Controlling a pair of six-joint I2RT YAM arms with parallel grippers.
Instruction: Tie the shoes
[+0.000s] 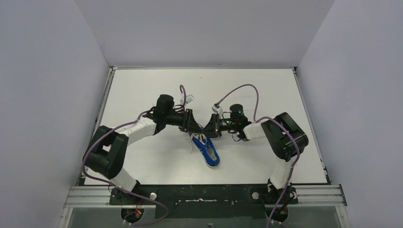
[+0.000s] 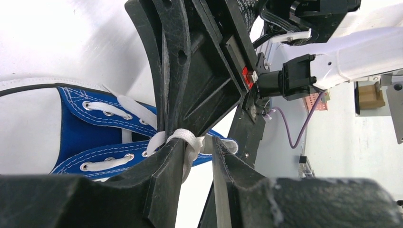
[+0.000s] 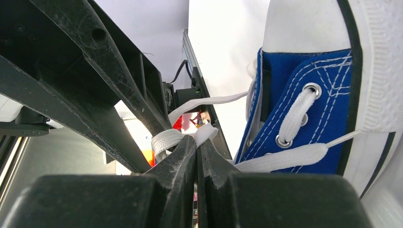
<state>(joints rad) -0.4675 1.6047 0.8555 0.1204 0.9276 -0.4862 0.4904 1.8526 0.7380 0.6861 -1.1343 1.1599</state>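
A small blue sneaker [image 1: 208, 153] with white laces lies on the white table, its toe towards the back. Both grippers meet over its laced far end. My right gripper [image 1: 209, 129] is shut on a white lace [image 3: 166, 140], pinched at its fingertips [image 3: 197, 139] beside the sneaker's blue side [image 3: 328, 95]. My left gripper [image 1: 194, 127] has its jaws slightly apart [image 2: 198, 142]. A loop of lace [image 2: 186, 137] is draped over its left fingertip, and the right gripper's fingers [image 2: 199, 71] cross just above. The sneaker's eyelets [image 2: 95, 123] show to the left.
The white table [image 1: 142, 95] is walled by grey panels at the back and sides, with metal rails along its left and right edges. Purple cables arch over both wrists, with a small white connector [image 1: 189, 99] behind the left gripper.
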